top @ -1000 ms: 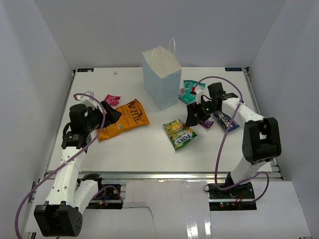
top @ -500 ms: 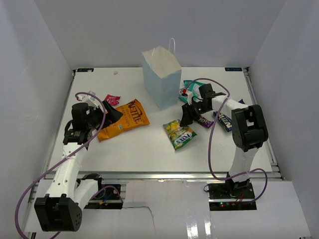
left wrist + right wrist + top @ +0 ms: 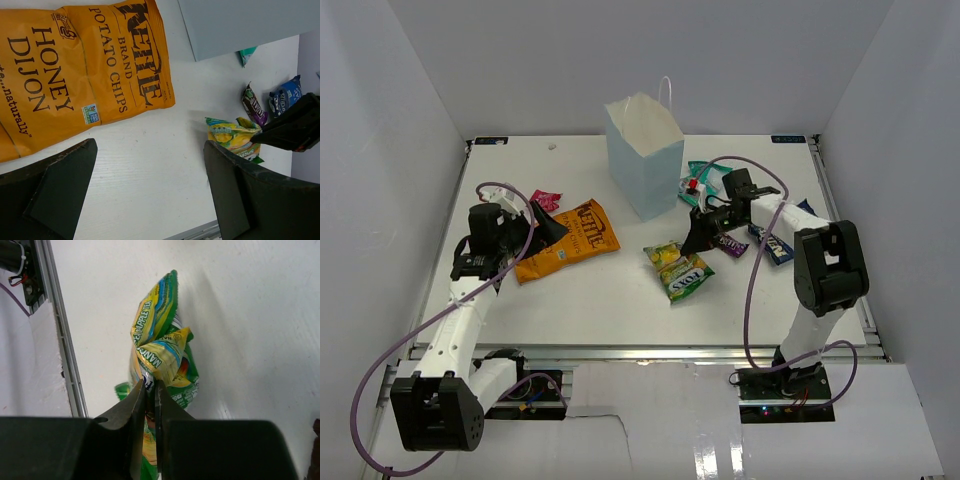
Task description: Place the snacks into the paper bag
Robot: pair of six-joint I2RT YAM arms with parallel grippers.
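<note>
My right gripper is shut on a crumpled edge of the green-yellow candy bag, which lies on the table right of centre. The pale blue paper bag stands upright and open at the back middle. My left gripper is open over bare table, just beside the large orange chip bag. A teal pouch, a small dark bar, a dark blue packet and a small red wrapper lie around.
White walls close in the table on three sides. A metal rail runs along the table's near edge. The right arm's cable loops over the right side.
The right gripper has closed from open onto the candy bag's edge, bunching the bag and shifting it slightly left. The left arm has barely moved, still open.
</note>
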